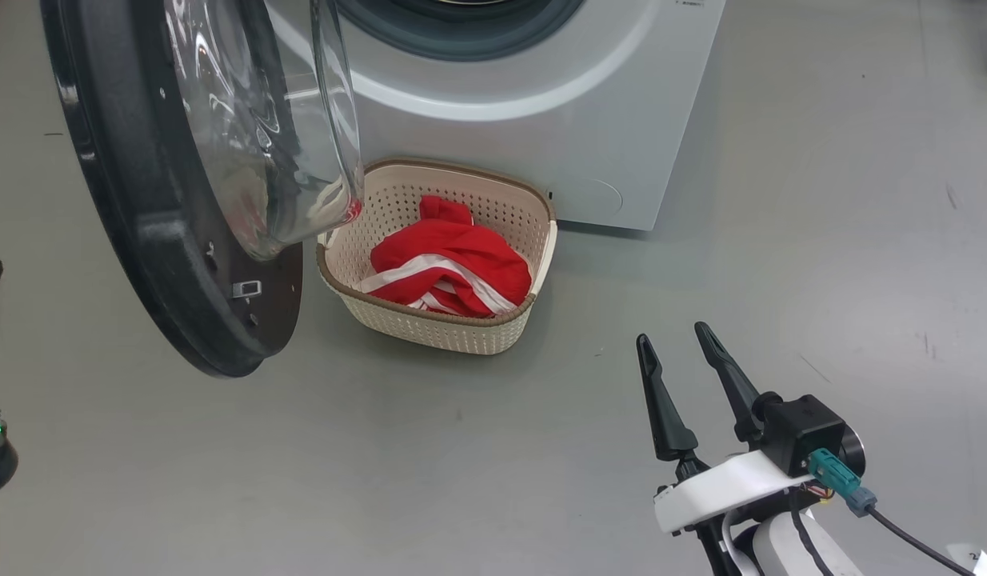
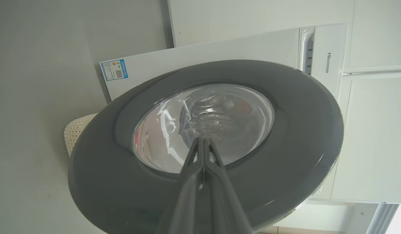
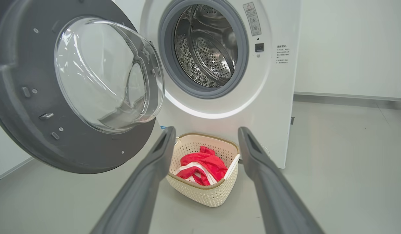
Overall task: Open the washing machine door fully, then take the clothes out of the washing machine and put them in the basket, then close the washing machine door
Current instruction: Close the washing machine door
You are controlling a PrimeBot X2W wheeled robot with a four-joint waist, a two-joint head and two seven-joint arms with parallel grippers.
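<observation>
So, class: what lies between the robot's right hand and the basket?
Bare grey floor; nothing stands in that stretch. The head view shows it: the open right hand sits apart from the basket, which holds the red clothes.

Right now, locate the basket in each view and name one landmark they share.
Head view: the basket sits at centre, just right of the washing machine door.
Left wrist view: basket peeks out at the left, behind the door's rim.
Right wrist view: basket lower centre, door upper left.
Shared landmark: the washing machine door.
</observation>
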